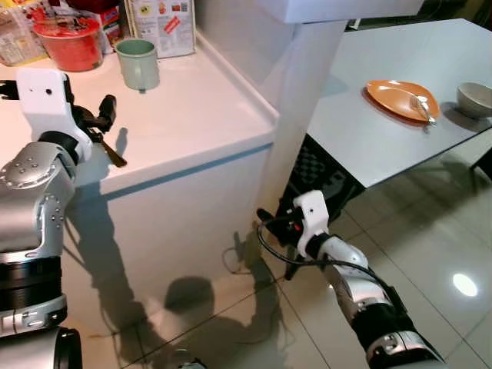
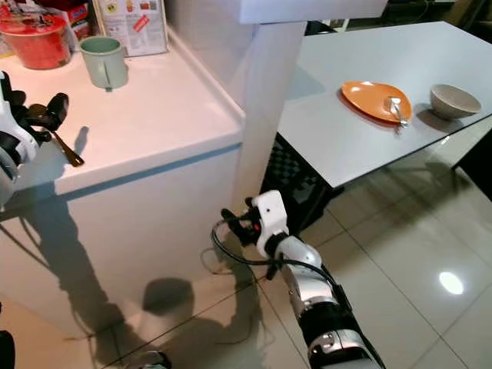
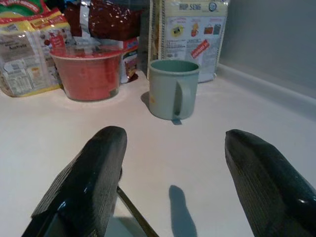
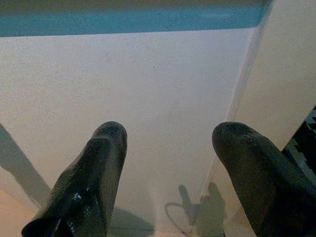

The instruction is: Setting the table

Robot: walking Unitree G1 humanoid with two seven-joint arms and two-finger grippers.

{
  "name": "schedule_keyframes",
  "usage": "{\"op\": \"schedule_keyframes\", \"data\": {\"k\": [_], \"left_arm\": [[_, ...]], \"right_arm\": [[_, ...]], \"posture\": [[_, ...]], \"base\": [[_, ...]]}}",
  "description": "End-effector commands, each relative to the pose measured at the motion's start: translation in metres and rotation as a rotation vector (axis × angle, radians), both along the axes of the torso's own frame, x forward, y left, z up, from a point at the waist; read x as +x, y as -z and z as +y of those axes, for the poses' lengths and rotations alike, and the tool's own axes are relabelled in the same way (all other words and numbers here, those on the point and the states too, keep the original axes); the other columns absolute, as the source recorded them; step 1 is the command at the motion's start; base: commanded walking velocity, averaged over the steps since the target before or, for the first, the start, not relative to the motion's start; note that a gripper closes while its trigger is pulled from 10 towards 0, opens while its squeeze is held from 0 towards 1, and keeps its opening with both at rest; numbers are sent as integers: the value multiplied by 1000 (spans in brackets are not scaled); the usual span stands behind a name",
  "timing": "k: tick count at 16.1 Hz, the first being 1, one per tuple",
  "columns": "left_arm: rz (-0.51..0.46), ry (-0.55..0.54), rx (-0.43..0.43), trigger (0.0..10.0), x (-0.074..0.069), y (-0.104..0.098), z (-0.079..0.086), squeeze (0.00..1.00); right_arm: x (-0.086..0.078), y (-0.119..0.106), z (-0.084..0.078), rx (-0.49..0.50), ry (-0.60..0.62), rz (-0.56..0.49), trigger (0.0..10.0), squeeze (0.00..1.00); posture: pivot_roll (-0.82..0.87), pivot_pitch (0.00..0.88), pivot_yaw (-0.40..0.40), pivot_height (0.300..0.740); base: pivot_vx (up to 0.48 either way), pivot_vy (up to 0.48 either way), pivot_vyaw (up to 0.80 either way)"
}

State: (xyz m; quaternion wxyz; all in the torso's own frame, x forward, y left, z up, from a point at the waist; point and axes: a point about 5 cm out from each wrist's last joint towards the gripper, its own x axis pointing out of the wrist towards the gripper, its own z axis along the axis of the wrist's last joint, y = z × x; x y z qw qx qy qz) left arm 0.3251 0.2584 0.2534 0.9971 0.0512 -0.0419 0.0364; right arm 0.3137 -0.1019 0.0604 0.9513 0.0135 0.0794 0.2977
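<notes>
On the white counter stands a pale green mug, seen closer in the left wrist view. My left gripper hovers open just over the counter, nearer to me than the mug. A thin brown-handled utensil lies under it, its handle reaching out from beneath one finger. On the grey dining table at the right sit an orange plate with a spoon on it and a beige bowl. My right gripper hangs open, low beside the counter's front panel.
A red tub and food packets line the back of the counter. A white pillar stands between counter and table. A dark crate sits under the table. Glossy tiled floor lies to the right.
</notes>
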Motion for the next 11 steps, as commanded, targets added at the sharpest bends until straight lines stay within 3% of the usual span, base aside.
{"op": "schedule_keyframes", "data": {"k": [1,7,11], "left_arm": [[-21,-4,15,10000,0,-4,-1,0],[-26,-5,60,10000,1,-4,-5,0],[-19,-37,72,10000,0,-2,-3,0]], "right_arm": [[3,-5,-1,-3,4,-22,10000,0],[3,-4,-1,-11,-6,-16,10000,0],[2,-3,-2,-23,-17,-15,10000,0]], "posture": [[267,81,-85,740],[273,78,-90,740],[271,78,-92,740]], "base": [[247,412,0],[449,0,0],[0,0,0]]}}
